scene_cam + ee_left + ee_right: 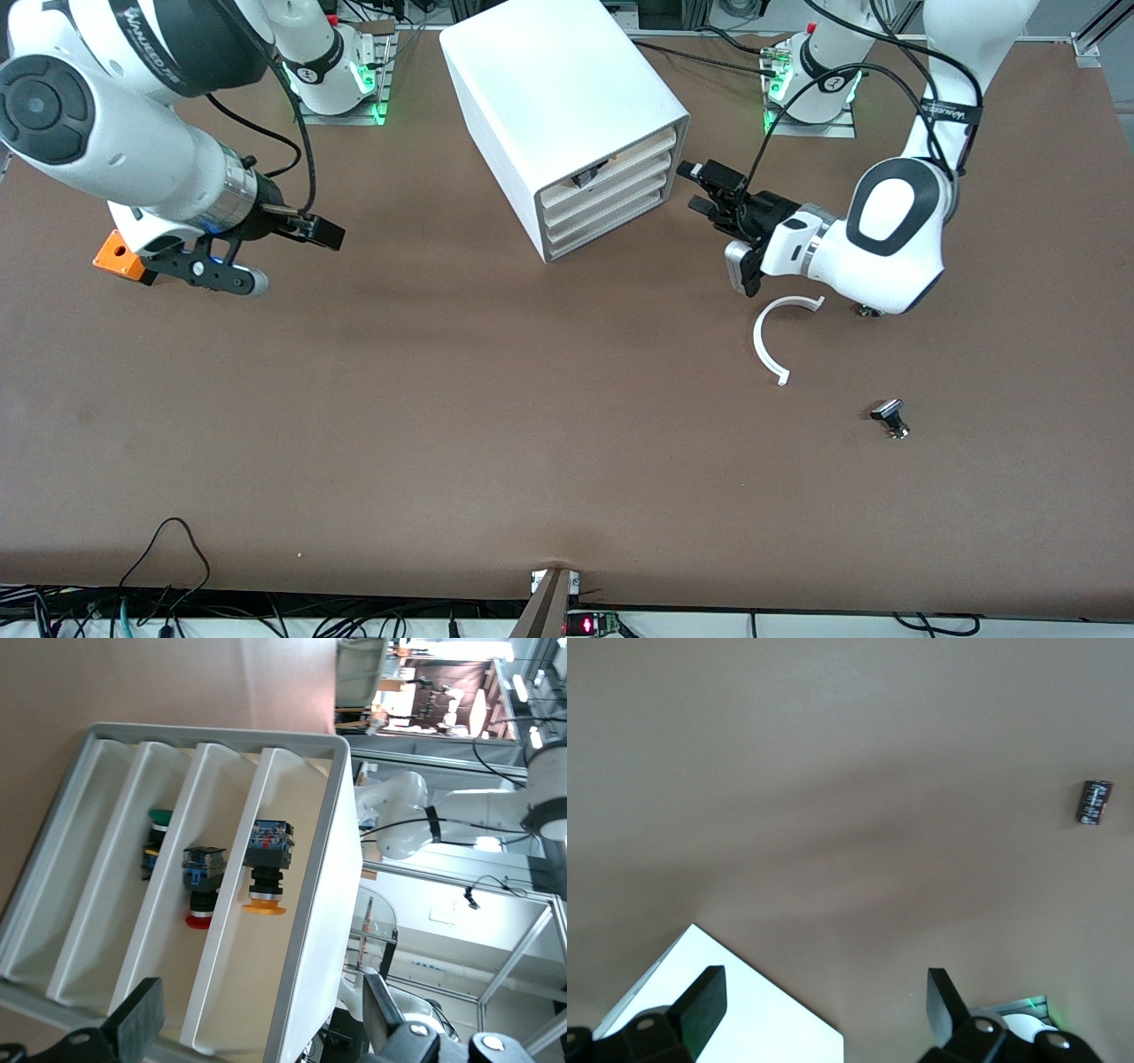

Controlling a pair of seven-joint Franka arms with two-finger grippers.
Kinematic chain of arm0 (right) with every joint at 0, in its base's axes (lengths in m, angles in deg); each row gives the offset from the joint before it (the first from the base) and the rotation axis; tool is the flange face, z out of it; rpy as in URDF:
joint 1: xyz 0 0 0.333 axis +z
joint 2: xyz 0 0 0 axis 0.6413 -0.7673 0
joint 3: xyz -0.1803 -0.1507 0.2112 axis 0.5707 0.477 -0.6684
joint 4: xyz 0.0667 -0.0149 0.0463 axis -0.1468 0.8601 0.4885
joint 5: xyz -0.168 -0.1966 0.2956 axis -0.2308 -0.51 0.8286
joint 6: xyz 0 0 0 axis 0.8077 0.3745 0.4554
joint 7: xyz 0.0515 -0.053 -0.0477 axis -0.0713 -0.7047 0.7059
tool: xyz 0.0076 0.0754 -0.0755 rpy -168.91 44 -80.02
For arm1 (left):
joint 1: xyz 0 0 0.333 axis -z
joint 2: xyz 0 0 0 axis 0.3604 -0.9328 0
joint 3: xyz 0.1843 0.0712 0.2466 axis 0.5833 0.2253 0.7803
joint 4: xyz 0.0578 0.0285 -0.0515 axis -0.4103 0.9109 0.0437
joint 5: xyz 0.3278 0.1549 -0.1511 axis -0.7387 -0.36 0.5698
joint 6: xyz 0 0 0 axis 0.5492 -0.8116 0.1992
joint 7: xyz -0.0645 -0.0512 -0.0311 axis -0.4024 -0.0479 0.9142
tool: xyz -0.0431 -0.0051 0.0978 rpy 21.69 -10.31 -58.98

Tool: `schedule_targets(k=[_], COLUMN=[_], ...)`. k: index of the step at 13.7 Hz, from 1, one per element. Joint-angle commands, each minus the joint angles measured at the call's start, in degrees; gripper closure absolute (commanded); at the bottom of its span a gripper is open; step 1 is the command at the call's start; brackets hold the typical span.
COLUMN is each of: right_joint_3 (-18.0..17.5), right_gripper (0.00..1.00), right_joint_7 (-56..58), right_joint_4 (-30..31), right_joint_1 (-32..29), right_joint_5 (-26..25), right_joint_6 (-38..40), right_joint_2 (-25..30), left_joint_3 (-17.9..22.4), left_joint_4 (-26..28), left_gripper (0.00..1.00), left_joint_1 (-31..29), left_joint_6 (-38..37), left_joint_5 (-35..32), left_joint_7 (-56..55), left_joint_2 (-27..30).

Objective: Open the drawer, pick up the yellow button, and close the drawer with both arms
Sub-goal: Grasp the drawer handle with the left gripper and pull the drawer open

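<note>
The big white cabinet [567,115] sat at the upper centre of the front view, its 4 beige drawer fronts facing the lower right of the frame. The drawer [611,164], highest of the 4, looked shut. In the left wrist view the button [266,870] lay on its side in the rightmost tray of that frame.

The main risk, as I judged it, was the left arm's fingers catching the cabinet wall or a lower drawer front instead of the top one, since the fronts sit close together; a skewed pull could also drag the whole cabinet across the table.

The left gripper [709,188], at centre right just beside the drawer fronts, had its fingers spread wide and held nothing. The right gripper [292,252], at the left edge, waited over the table, likewise spread and empty.
</note>
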Motion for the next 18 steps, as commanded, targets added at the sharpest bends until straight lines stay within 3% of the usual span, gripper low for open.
schedule_targets(k=[1, 3, 4, 5, 6, 7, 12, 18], right_joint_3=[0.3, 0.3, 0.3, 0.3, 0.3, 0.3, 0.3, 0.3], right_gripper=[0.0, 0.0, 0.0, 0.0, 0.0, 0.0, 0.0, 0.0], right_joint_7=[-1.7, -2.4, -2.9, -3.4, -3.7, -3.7, -3.7, -3.8], right_joint_4=[-4.8, -5.1, -5.1, -5.1, -5.1, -5.1, -5.1, -5.1], right_joint_1=[1.3, 1.3, 1.3, 1.4, 1.5, 1.7, 1.7, 1.7], right_joint_5=[0.7, 0.7, 0.8, 0.8, 0.8, 0.7, 0.7, 0.7], right_joint_6=[1.1, 1.1, 1.1, 1.1, 1.1, 1.1, 1.3, 1.3], right_joint_2=[-3.8, -4.0, -4.0, -4.0, -4.0, -4.0, -4.0, -4.0], left_joint_3=[-0.1, -0.5, -0.8, -0.8, -0.8, -0.9, -3.7, -3.7], left_joint_4=[1.6, 4.8, 5.6, 5.8, 5.9, 6.0, 9.2, 9.6], left_gripper=[0.04, 0.09, 0.21, 0.49, 0.68, 0.72, 0.71, 0.62], left_joint_1=[0.0, 0.6, 0.7, 0.7, 0.8, 0.8, 1.7, 2.6], left_joint_6=[-0.1, 0.2, 0.1, 0.1, 0.1, 0.2, 0.4, 1.3], left_joint_5=[2.1, 5.0, 6.3, 6.6, 6.7, 7.0, 10.0, 10.4], left_joint_7=[7.8, 12.7, 15.8, 18.2, 19.0, 19.8, 24.3, 24.7], left_joint_2=[-3.5, -5.1, -5.6, -6.0, -6.1, -6.2, -8.1, -8.3])
